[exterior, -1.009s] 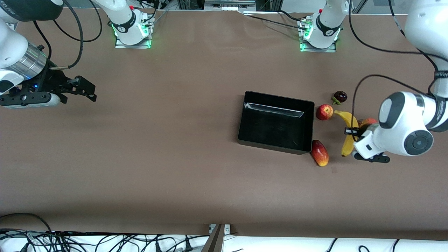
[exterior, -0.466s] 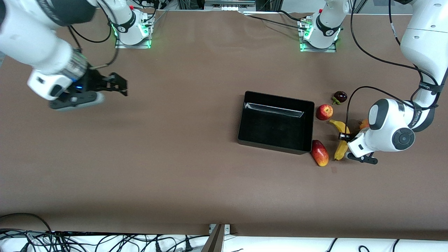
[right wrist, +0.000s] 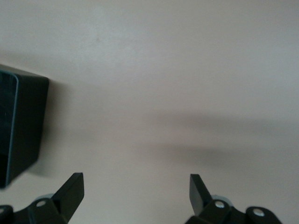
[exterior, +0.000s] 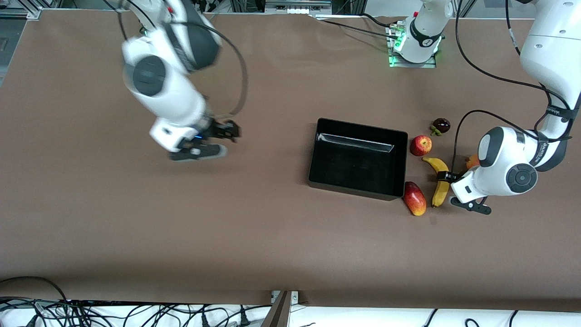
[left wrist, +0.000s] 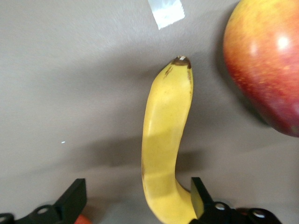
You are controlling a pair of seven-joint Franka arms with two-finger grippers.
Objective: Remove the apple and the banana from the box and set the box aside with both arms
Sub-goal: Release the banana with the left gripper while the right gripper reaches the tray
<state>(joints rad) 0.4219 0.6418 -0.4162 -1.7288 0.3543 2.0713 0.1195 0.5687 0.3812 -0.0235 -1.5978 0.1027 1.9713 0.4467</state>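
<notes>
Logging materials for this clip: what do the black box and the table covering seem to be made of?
Black box: likely plastic, glossy; a bright streak of light reflects off its inner wall. Table covering: matte brown sheet, possibly paper or fabric; it shows no glare and faint creases near the bases.

glossy black box (exterior: 356, 159) on a plain brown table (exterior: 181, 227), bright yellow banana (exterior: 439, 179) with a dark brown tip, red apple (exterior: 420, 145) with yellowish flecks, red-to-yellow mango (exterior: 415, 198), dark maroon fruit (exterior: 440, 125) with a greenish stem, white arms with black grippers
</notes>
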